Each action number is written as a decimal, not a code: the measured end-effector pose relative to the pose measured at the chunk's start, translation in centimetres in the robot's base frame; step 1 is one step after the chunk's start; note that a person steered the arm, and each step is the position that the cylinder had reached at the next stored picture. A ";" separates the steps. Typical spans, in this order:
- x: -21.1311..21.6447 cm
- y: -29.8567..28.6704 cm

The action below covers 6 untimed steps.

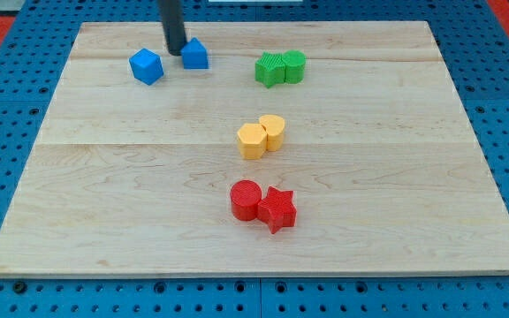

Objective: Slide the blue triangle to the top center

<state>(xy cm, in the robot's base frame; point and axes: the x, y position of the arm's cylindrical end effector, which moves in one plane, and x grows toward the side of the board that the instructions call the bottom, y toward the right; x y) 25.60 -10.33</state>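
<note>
Pale wood board [131, 177] on blue pegboard [7, 79]. My tip [176, 49], a bare rod holding nothing, touches blue triangle's [195, 55] left side, near view's top.

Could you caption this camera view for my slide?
My tip sits between the blue cube and blue triangle.

A single camera looks down at a slant from the table's [148, 177] near edge, taking in the whole top.
</note>
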 end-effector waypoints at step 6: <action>2.1 0.8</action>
<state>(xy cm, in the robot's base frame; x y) 27.73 -9.53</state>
